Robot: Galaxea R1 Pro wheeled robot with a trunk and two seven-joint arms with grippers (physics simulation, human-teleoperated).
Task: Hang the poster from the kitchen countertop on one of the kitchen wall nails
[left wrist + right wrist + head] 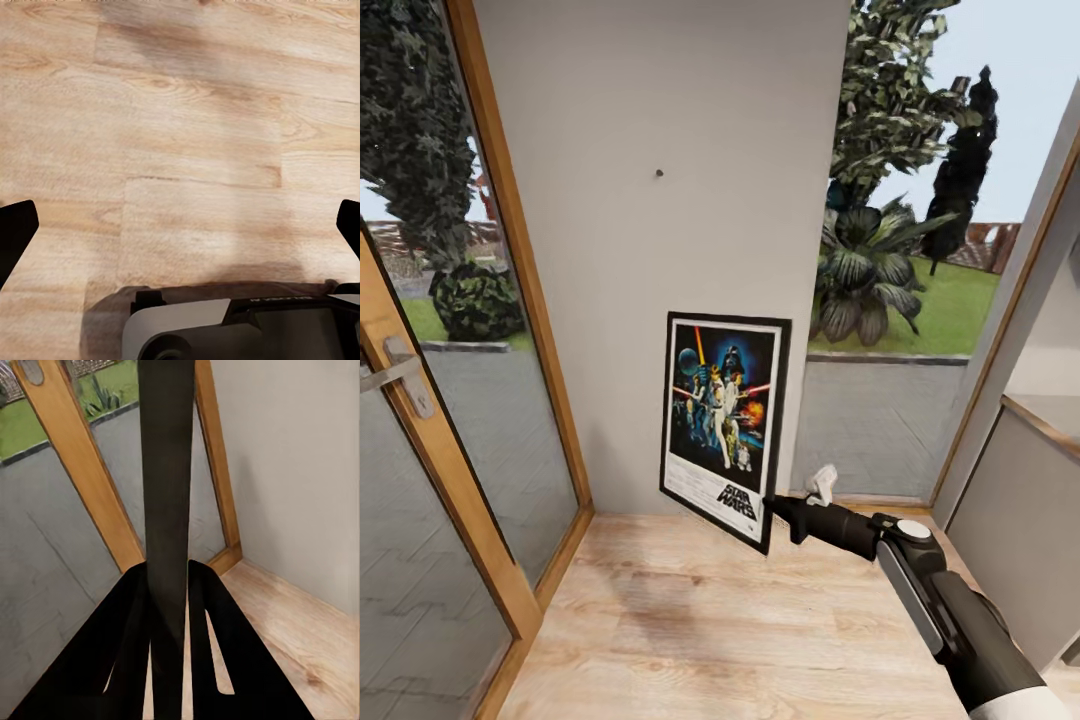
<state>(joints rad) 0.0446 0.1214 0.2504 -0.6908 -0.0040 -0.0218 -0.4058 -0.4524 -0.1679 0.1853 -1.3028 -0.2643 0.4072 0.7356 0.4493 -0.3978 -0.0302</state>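
Observation:
The Star Wars poster (725, 425) hangs upright in the air before the grey wall panel, its artwork facing me. My right gripper (775, 518) is shut on its lower right corner. Edge-on, the poster (166, 510) shows as a thin dark slab pinched between the black fingers (217, 637). A small wall nail (659, 173) sticks out of the wall well above the poster's top edge. My left gripper (180, 225) is open, its fingertips (15, 229) far apart over bare wood floor. The kitchen countertop is out of view.
A wood-framed glass door (420, 420) with a metal handle stands at the left. Another glazed panel (890, 400) lies right of the wall, with a grey half-wall (1020, 520) beyond it. Light wood floor (690, 620) stretches below. The robot's base (240, 330) shows under the left wrist.

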